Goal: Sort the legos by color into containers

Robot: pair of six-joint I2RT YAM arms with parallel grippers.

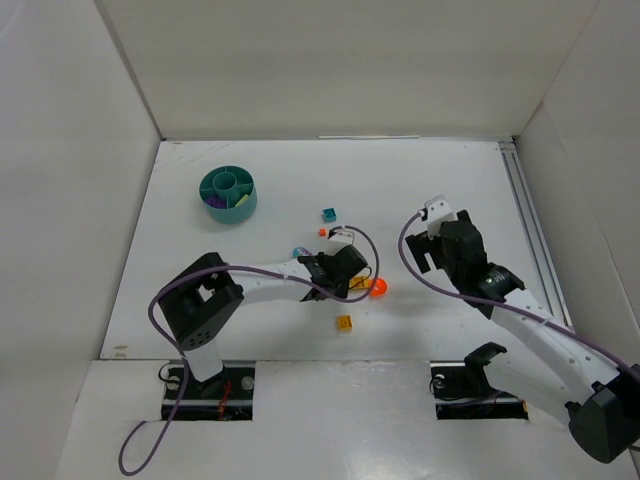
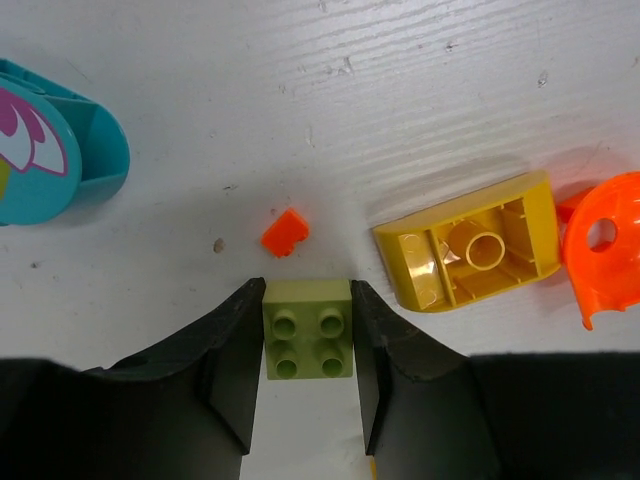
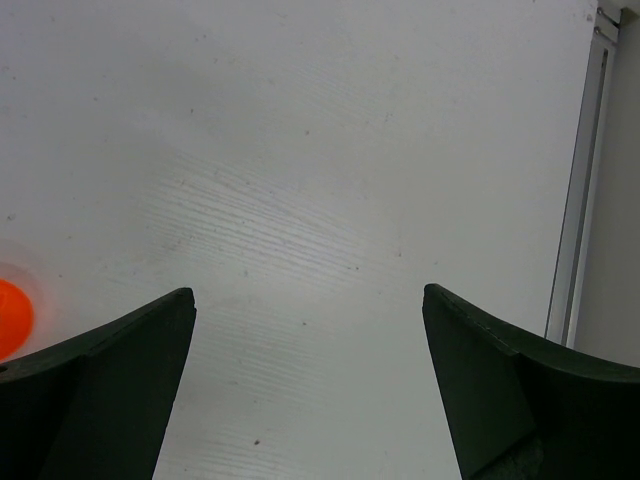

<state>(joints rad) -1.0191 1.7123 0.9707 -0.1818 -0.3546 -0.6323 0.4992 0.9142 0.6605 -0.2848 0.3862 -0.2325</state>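
1. Left wrist view: left gripper (image 2: 308, 292) pinches lime green square plastic brick (image 2: 308, 338) between its tips.
2. Empty right gripper (image 3: 308, 298) gapes wide.
3. Risk: tip-only hold; brick may slip before reaching round teal plastic bowl (image 1: 250, 203), well apart.

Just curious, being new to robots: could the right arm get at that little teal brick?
Probably yes. The right arm's fingers are open and empty, and only bare table lies between them and the teal brick.
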